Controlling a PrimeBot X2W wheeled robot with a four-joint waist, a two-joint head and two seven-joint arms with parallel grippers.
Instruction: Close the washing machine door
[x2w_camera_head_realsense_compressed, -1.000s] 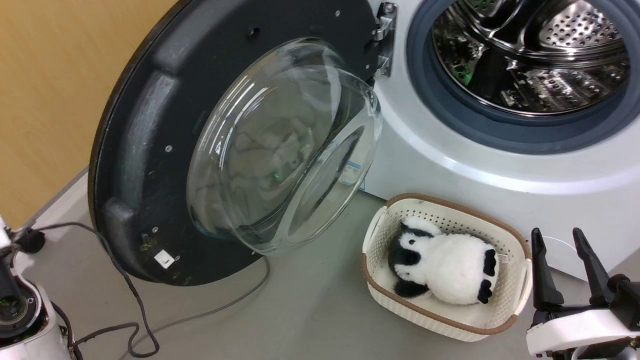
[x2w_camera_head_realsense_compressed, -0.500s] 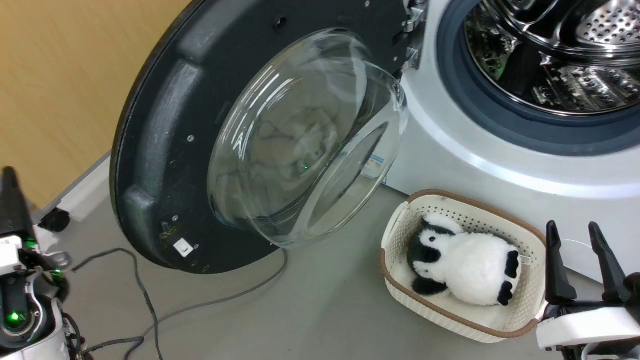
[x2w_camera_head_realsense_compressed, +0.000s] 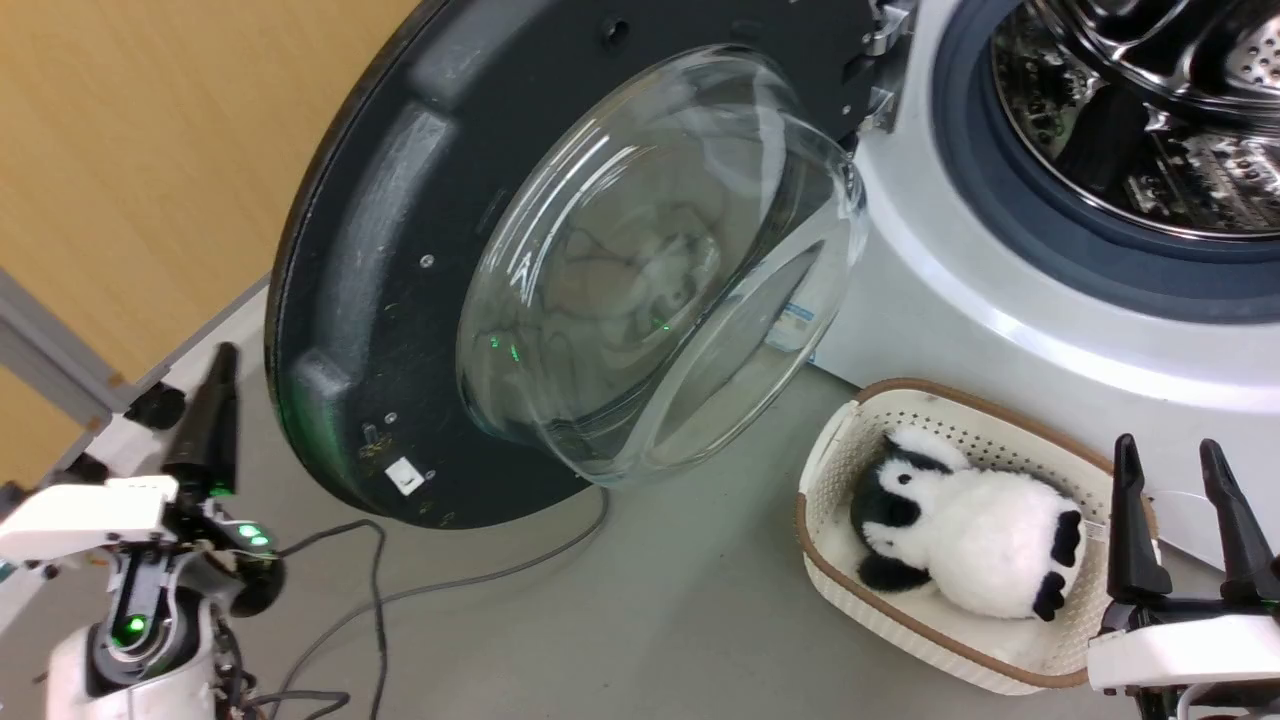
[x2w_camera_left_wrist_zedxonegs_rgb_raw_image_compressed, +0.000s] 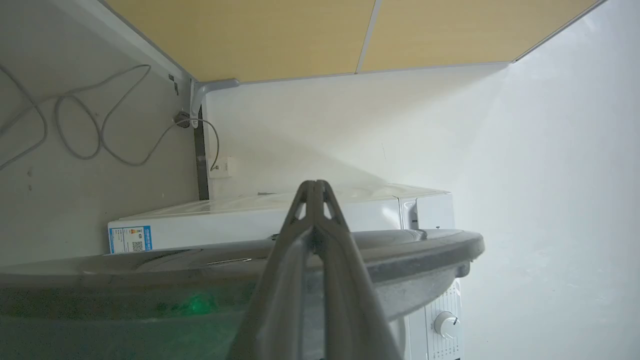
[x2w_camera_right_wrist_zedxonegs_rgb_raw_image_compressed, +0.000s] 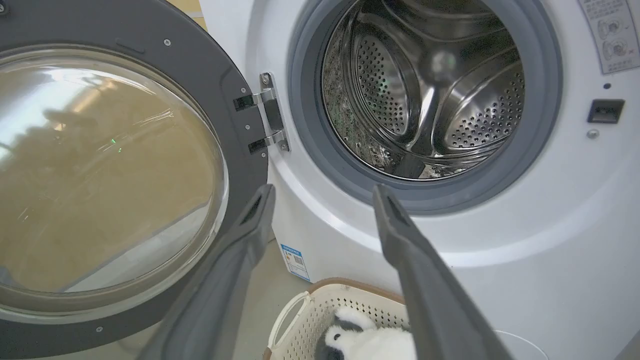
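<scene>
Left claw (x2w_camera_head_realsense_compressed: 222, 378) clenched, fingers pressed together, just beside the outer rim of the washing machine door (x2w_camera_head_realsense_compressed: 380, 250); can't tell if touching; door hangs wide open, swung out left on its hinge (x2w_camera_right_wrist_zedxonegs_rgb_raw_image_compressed: 272, 112), glass bowl bulging outward; washing machine (x2w_camera_head_realsense_compressed: 1000, 330) drum (x2w_camera_right_wrist_zedxonegs_rgb_raw_image_compressed: 425, 90) exposed; right claw (x2w_camera_head_realsense_compressed: 1167, 450) released, empty, near the cream basket (x2w_camera_head_realsense_compressed: 830, 470) holding a plush panda (x2w_camera_head_realsense_compressed: 980, 540); grey cable (x2w_camera_head_realsense_compressed: 380, 590) on the floor.
</scene>
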